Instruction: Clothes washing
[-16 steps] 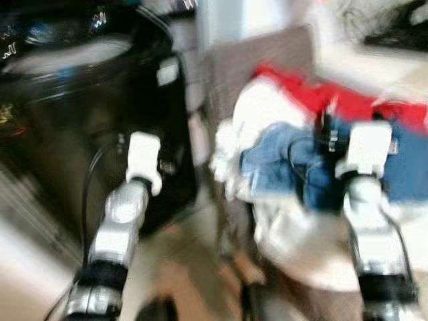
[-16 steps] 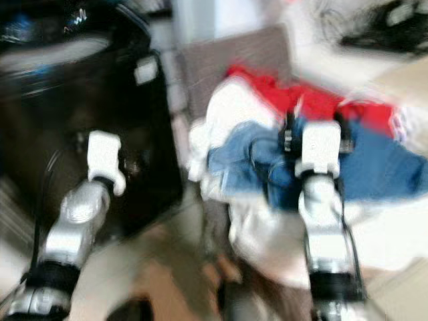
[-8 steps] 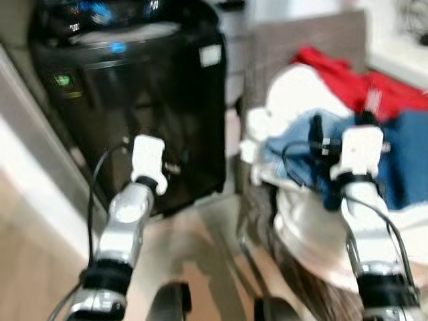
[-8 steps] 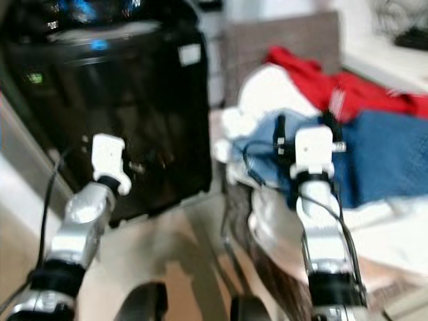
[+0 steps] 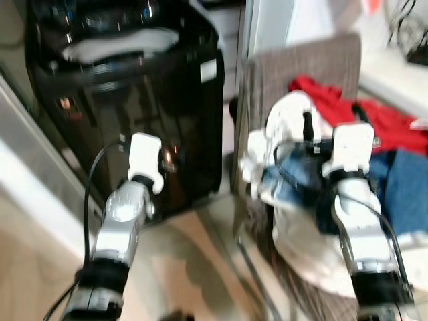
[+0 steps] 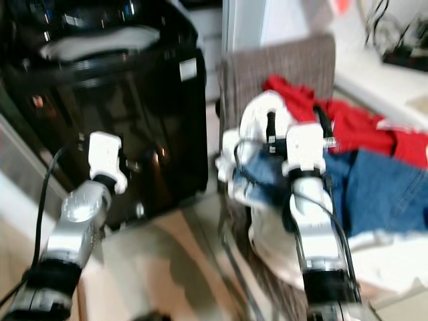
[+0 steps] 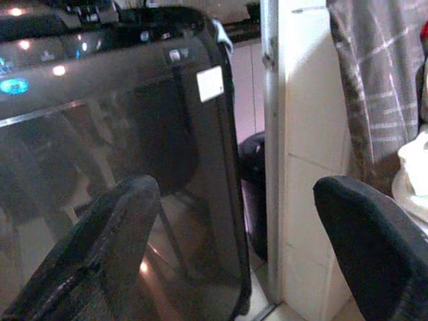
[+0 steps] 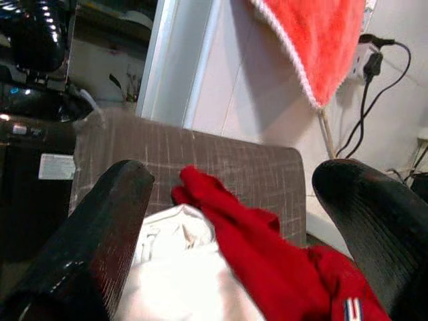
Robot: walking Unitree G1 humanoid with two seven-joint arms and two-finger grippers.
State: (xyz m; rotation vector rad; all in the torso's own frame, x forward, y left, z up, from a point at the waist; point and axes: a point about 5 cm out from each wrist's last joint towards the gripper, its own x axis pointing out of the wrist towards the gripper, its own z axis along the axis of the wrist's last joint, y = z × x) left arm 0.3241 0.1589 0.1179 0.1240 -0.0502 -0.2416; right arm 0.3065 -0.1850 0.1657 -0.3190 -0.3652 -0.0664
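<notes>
Glossy black washing machine (image 5: 127, 100) stands left of the grey fabric chair (image 6: 281, 67) heaped with red (image 8: 267, 247), white (image 5: 287, 117) and blue denim clothes (image 6: 381, 187); right gripper (image 8: 227, 227) hovers over the heap, jaws wide apart, empty; left gripper (image 7: 234, 247) faces the machine's front, likewise spread and empty; right wrist view adds an orange-red towel (image 8: 314, 40) hanging on the wall.

Floor gap (image 5: 200, 227) between washer (image 5: 134, 114) and chair (image 5: 301, 67)

Indoor lamp light, blurred head views, glare on washer (image 5: 134, 100)

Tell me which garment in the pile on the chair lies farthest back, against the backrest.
The red garment. It lies at the back of the pile against the grey chair backrest, behind the white garment and the blue jeans.
</notes>
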